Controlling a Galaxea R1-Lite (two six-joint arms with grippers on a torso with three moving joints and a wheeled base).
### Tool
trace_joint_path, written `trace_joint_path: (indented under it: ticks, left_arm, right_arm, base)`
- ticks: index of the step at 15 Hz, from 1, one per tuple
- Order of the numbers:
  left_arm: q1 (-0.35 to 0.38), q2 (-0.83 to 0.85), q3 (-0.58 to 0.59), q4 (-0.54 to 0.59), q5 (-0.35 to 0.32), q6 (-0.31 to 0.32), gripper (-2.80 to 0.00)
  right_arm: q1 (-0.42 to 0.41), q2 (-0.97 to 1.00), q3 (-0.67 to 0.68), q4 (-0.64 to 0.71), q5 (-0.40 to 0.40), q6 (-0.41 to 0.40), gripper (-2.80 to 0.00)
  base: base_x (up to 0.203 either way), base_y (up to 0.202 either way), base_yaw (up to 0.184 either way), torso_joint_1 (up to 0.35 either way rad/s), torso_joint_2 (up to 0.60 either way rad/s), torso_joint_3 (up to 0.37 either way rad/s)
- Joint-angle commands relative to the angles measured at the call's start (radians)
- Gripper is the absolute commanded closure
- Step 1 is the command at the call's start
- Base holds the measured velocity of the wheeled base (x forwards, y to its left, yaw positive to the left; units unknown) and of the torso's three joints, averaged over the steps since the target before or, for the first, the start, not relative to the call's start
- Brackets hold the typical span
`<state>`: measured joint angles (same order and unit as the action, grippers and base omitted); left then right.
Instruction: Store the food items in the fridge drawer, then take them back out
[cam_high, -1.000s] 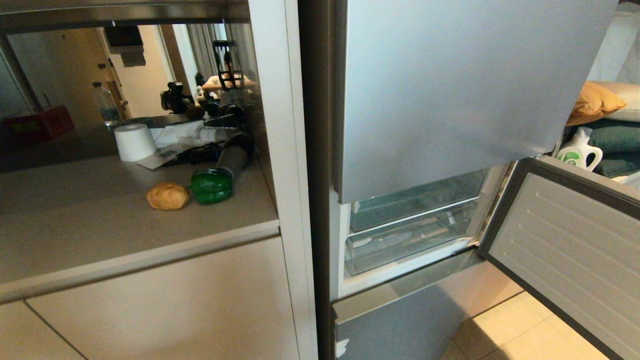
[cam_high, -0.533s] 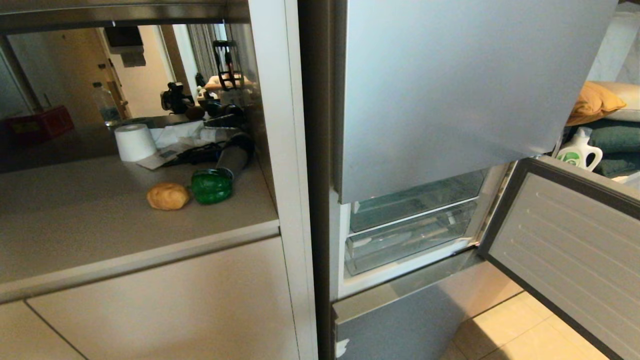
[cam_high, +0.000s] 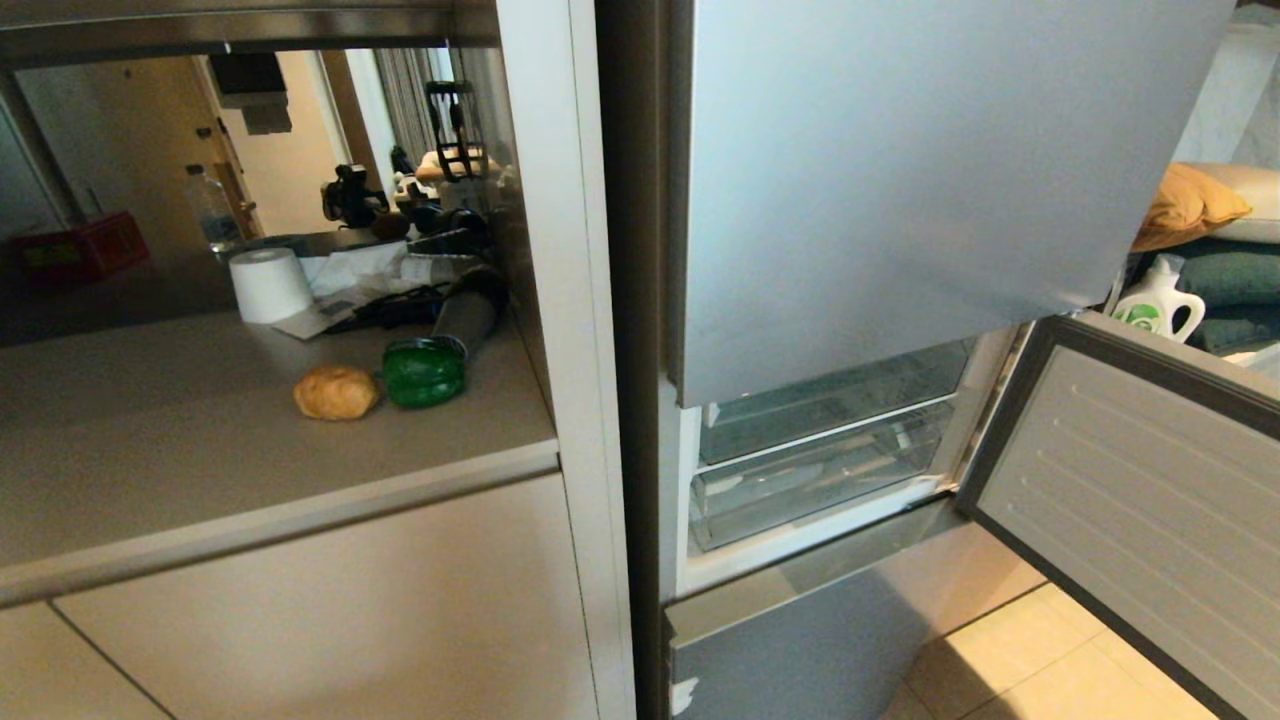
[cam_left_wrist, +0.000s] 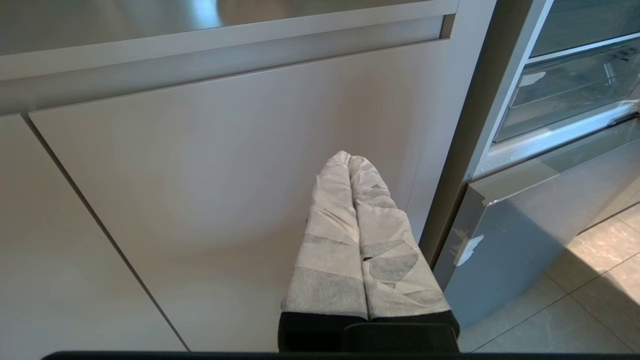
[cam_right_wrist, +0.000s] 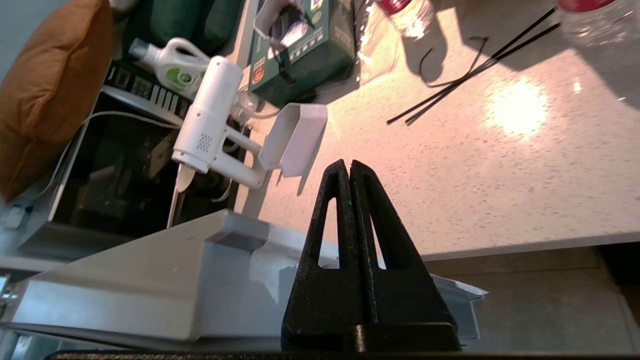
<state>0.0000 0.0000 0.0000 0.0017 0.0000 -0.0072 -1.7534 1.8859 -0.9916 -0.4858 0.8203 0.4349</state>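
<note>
Near the bench's right edge, the tan lumpy potato (cam_high: 336, 392) touches the glossy green bell pepper (cam_high: 423, 373); both look firm, the pepper slippery: grip across their middles. The silver-grey middle fridge door (cam_high: 1130, 500) stands open. Left pincer (cam_left_wrist: 349, 159) and right pincer (cam_right_wrist: 349, 168) are pressed together, empty.

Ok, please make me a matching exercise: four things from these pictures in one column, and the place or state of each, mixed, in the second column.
Things:
1. potato
2. green pepper
3. paper roll
4. middle fridge door

Places or states:
A. swung open
B. on the counter, left of the pepper
C. at the back of the counter
D. beside the grey hair dryer

Pairs: 1-B, 2-D, 3-C, 4-A
</note>
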Motion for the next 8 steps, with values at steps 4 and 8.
trace_joint_path:
  ticks: [4,8]
  left_arm:
    - [0.000,0.000,0.000,0.000,0.000,0.000,0.00]
    - [0.000,0.000,0.000,0.000,0.000,0.000,0.00]
  right_arm:
    - [0.011,0.100,-0.071,-0.003,0.109,0.002,0.00]
    - [0.022,0.034,-0.139,-0.002,0.146,0.020,0.00]
  base:
    - [0.000,0.000,0.000,0.000,0.00,0.000]
    - [0.000,0.000,0.000,0.000,0.00,0.000]
